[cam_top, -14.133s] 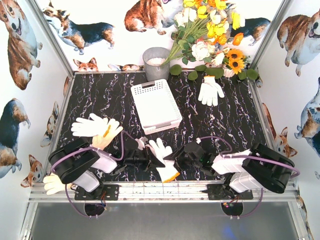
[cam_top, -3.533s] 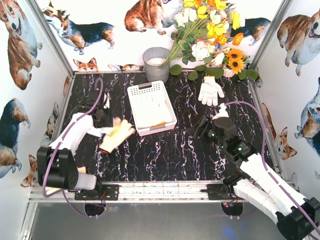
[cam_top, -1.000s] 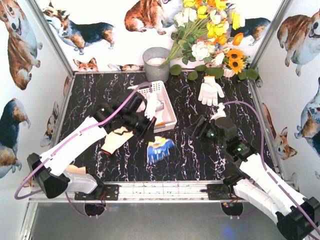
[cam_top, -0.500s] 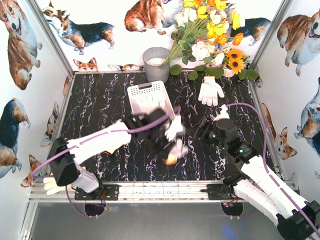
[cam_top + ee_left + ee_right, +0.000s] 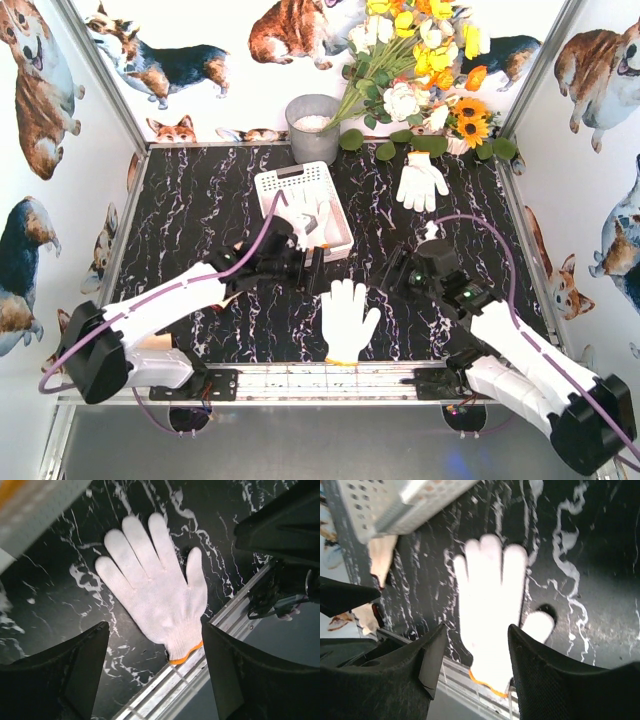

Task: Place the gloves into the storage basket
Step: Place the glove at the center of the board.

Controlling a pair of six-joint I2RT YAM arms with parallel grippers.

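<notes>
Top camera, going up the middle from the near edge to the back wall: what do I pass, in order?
white glove with orange cuff → left gripper → storage basket → grey bucket

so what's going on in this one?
Two arms are putting gloves into the basket. White gloves already lie in it. The left gripper and the right gripper are both open and empty, on either side of the near glove, which lies flat by the front edge of the table. The far glove lies at the back right, untouched.
</notes>
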